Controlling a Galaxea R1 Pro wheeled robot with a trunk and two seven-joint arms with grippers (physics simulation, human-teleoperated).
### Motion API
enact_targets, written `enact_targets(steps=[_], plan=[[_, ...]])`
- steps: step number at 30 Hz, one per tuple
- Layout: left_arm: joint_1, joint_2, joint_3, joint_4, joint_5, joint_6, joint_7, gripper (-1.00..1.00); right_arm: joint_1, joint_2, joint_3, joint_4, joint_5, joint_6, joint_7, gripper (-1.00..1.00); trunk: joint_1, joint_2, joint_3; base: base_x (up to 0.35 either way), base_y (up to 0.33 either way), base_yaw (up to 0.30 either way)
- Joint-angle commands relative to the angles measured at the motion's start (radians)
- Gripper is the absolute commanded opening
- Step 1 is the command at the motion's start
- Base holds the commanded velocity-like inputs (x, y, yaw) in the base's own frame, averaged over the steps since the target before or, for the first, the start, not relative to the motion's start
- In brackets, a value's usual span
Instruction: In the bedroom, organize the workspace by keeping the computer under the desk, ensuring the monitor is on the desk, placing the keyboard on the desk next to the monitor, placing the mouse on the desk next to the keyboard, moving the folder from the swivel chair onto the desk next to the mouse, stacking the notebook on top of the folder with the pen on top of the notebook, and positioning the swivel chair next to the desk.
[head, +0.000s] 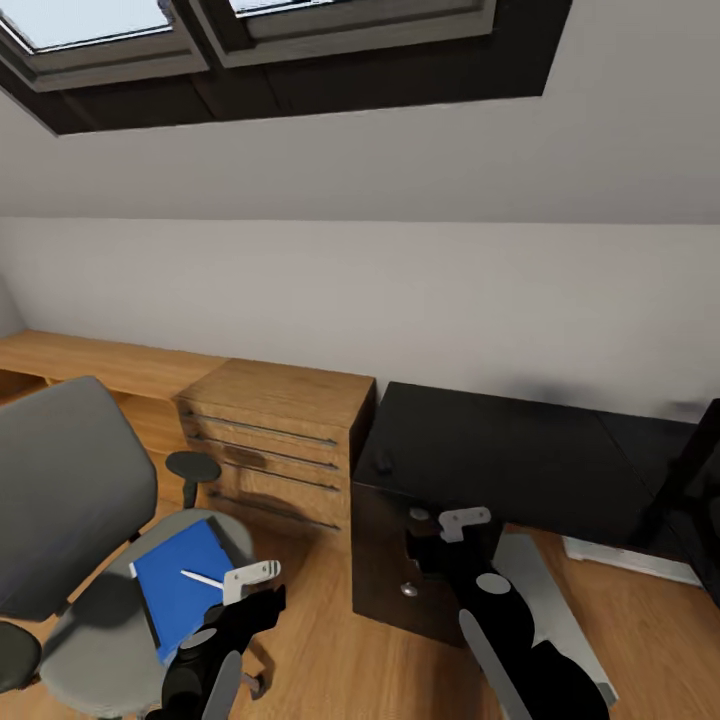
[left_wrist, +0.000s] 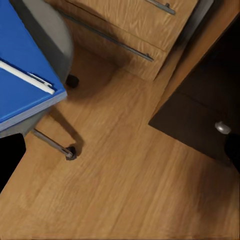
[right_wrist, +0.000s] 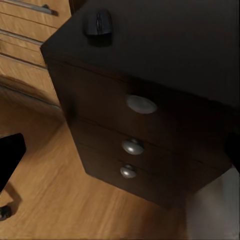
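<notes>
Oak floor; blue folder (head: 180, 590) on swivel chair (head: 70, 520) just beside left claw (head: 250, 578), grip state unclear.

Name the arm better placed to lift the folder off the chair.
Left. Its gripper hangs right beside the blue folder on the swivel chair; the right gripper sits over by the desk drawers.

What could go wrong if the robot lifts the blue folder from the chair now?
The pen lies loose on the folder; tilting the folder could roll it onto the floor. The swivel chair sits on casters, so a push from the left pincer might shift it. The mouse sits near the desk corner, easily knocked.
</notes>
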Motion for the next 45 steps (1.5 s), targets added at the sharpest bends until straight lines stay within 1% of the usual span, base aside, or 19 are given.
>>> enact_targets(steps=[1,9,18,45], plan=[[0.000,0.000,-0.001,-0.001,0.011,0.003,0.009,1.00,-0.001,-0.001,0.003,-0.001,-0.011,0.003,-0.011,1.00,-0.001,-0.001,-0.001,-0.334,0.130,-0.122],[-0.001,0.000,-0.002,-0.001,0.011,0.003,0.009,1.00,-0.001,-0.001,0.003,0.001,-0.011,0.003,-0.011,1.00,-0.001,-0.001,-0.001,-0.334,0.102,-0.040],[-0.001,0.000,-0.002,-0.001,0.011,0.003,0.009,1.00,-0.001,0.000,0.003,0.004,-0.011,0.003,-0.011,1.00,-0.001,-0.001,-0.004,-0.334,0.015,-0.003],[-0.001,0.000,-0.002,-0.006,0.011,0.003,0.009,1.00,-0.001,0.001,0.005,0.001,-0.010,0.003,-0.012,1.00,-0.001,-0.001,-0.044,-0.334,0.000,0.000]])
